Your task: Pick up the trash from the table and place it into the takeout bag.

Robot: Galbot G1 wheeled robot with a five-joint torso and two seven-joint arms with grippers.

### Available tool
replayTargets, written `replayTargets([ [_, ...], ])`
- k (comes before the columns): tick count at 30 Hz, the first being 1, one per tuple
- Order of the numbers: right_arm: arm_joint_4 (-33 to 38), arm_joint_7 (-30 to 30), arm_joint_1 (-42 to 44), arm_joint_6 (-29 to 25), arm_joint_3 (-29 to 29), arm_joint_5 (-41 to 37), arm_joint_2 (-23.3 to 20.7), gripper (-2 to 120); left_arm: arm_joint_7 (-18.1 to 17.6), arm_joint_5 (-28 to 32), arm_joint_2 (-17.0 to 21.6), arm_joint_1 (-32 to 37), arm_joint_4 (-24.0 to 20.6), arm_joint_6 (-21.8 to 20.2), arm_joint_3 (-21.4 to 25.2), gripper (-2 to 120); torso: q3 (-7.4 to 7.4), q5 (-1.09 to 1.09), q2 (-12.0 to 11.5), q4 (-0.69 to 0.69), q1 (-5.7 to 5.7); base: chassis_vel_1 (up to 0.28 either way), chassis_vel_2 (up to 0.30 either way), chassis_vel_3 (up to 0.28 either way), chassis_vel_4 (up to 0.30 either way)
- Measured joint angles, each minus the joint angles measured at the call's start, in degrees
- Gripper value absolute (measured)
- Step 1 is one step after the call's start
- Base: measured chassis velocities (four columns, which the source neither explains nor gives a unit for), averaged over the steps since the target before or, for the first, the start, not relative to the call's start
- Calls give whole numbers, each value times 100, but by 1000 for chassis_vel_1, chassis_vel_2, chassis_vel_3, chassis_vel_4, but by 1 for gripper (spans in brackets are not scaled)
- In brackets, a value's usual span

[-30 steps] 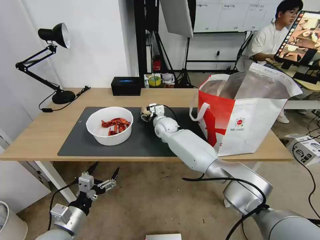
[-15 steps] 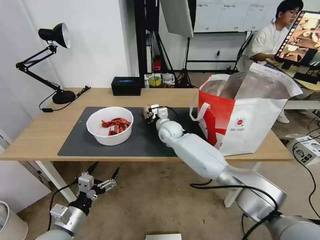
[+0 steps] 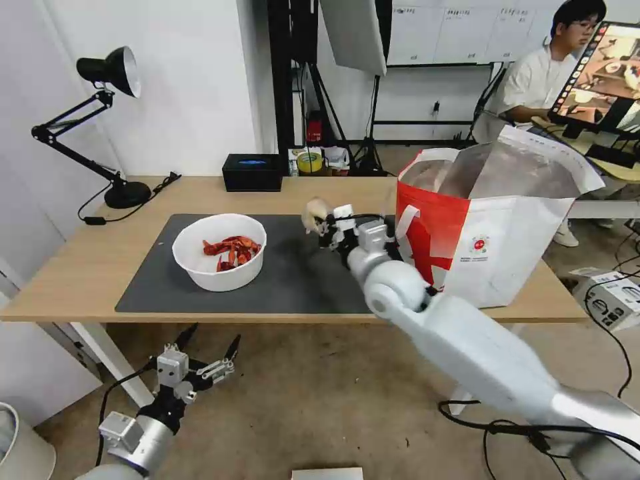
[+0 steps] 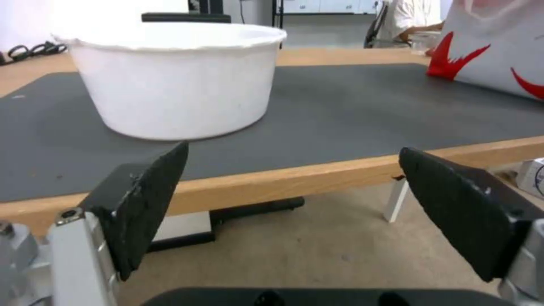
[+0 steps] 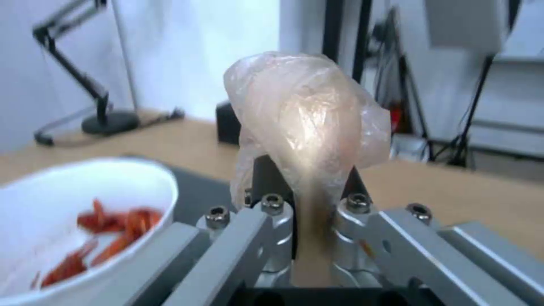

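My right gripper (image 3: pixel 321 220) is shut on a beige crumpled ball of trash (image 3: pixel 314 211), held in the air above the dark grey mat (image 3: pixel 153 280), just left of the takeout bag (image 3: pixel 493 227). In the right wrist view the ball (image 5: pixel 306 114) bulges out past the closed fingers. A white bowl (image 3: pixel 220 250) with red shells sits on the mat's left half. The red-and-white bag stands open at the right end of the table (image 3: pixel 73 273). Below the table's front edge, my left gripper (image 3: pixel 203 353) hangs open, facing the bowl (image 4: pixel 170 76) and the table edge.
A black desk lamp (image 3: pixel 110 120) stands at the table's far left corner and a small black box (image 3: pixel 252 171) at the back edge. A white carton (image 3: pixel 613 297) lies on the floor to the right. Bare mat stretches between bowl and bag.
My right gripper has lifted the beige ball off the mat and carried it rightward toward the bag. The left arm, bowl and bag have stayed put.
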State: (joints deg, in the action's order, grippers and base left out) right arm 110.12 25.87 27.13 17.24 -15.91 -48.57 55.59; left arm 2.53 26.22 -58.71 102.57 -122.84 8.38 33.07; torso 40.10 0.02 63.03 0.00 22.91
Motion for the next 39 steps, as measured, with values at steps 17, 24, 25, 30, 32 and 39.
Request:
replayTargets([
  [17, 1109, 194, 289, -514, 1602, -58, -1419, 4, -135, -20, -70, 20, -320, -125, -76, 100, 1, -2, 0, 0, 0, 0, 0, 0, 0],
  [24, 830, 530, 228, -311, 1792, -249, -1580, 4, -145, -21, -83, 65, -468, -152, -76, 100, 1, -1, 0, 0, 1, 0, 0, 0, 0],
  [25, 794, 621, 239, -254, 1807, -260, -1590, 4, -146, -21, -87, 78, -485, -155, -72, 100, 1, -1, 0, 0, 1, 0, 0, 0, 0],
  [30, 743, 1196, 338, 55, 1849, -491, -1616, 4, -152, -16, -126, 104, -545, -170, -61, 100, 1, -1, 0, 0, 1, 0, 0, 0, 0],
  [32, 742, 1294, 372, 97, 1858, -546, -1616, 4, -153, -26, -144, 113, -549, -173, -65, 100, 1, -1, 0, 0, 1, 0, 0, 0, 0],
  [39, 725, 1607, 726, 252, 2021, -577, -1612, 6, -152, -101, -191, 124, -499, -174, -138, 100, 2, -1, 0, 0, 1, 0, 0, 0, 0],
])
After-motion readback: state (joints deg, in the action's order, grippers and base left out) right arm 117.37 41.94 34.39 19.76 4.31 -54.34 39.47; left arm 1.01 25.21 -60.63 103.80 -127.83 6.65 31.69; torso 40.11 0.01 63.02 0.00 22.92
